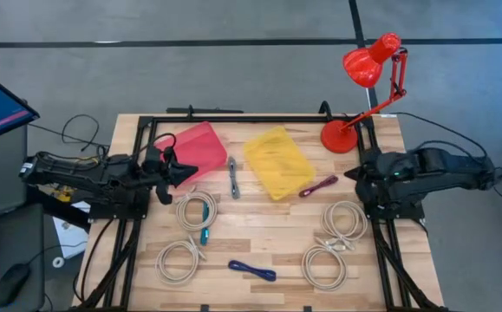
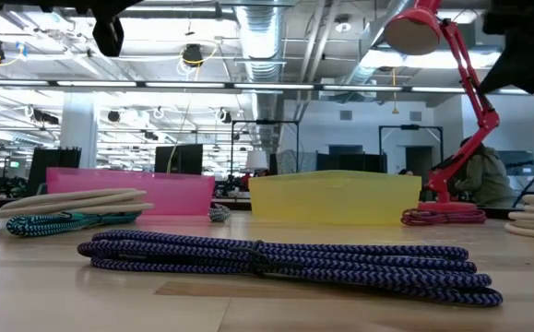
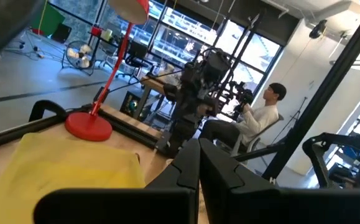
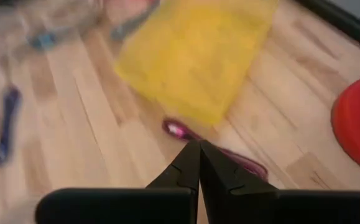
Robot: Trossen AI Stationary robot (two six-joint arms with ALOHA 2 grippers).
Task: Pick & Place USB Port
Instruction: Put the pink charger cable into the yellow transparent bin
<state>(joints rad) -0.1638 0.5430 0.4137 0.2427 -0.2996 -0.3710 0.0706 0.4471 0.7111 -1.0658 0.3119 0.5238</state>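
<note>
The left gripper [image 1: 185, 171], fingers pressed together on nothing, hangs over the pink bin [image 1: 200, 149] at the upper left of the table in the high view. The right gripper [image 1: 353, 174], likewise closed and empty, sits at the right side of the frame, just past the end of the magenta cable [image 1: 318, 186], which lies beside the lower right corner of the yellow bin [image 1: 278, 161]. A grey cable [image 1: 232, 176] rests between the two bins. Lower in the frame, a teal cable [image 1: 205, 227] lies against a beige coil [image 1: 195, 209] left of centre, and a blue-and-black braided cable [image 1: 252, 271] lies near the bottom edge between more beige coils. A red desk lamp [image 1: 341, 136] stands at the table's upper right corner. In the left wrist view, a seated person [image 3: 257, 118] is visible in the room beyond the wooden table [image 1: 268, 230].
</note>
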